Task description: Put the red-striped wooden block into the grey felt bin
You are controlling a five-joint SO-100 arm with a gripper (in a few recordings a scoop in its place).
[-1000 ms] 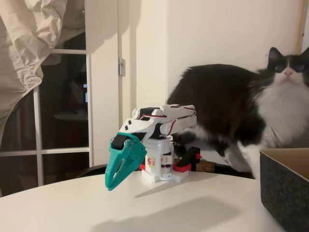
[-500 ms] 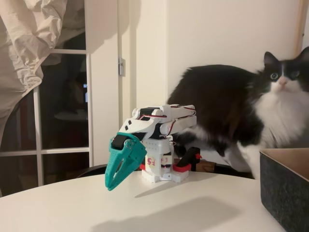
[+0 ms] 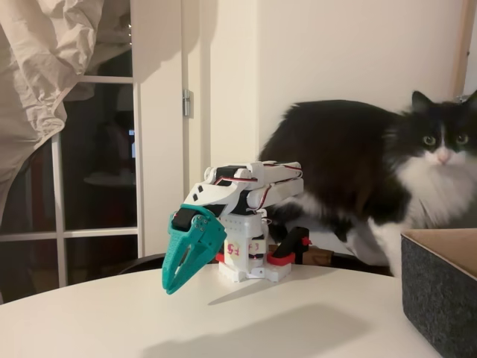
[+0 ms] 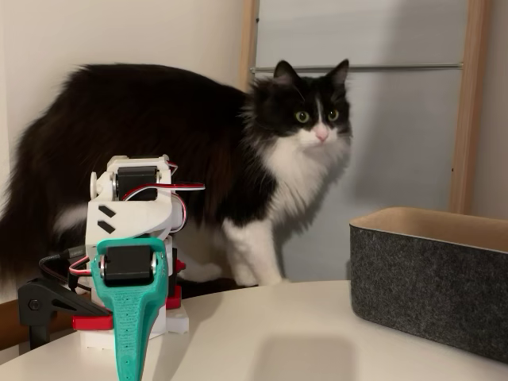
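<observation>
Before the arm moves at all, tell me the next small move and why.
Probably hold the arm folded and wait. The teal gripper points mostly sideways above the table with nothing between its fingers, the grey felt bin stands at the right in both fixed views, and I can't see a red-striped block to reach for. A cat stands just behind the base, so any swing looks risky.

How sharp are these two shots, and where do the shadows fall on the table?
In a fixed view the teal gripper is crisp, with its soft shadow spread on the white table toward the grey felt bin; the cat looks slightly soft. In the other fixed view everything is sharp under even, warm light.
</observation>
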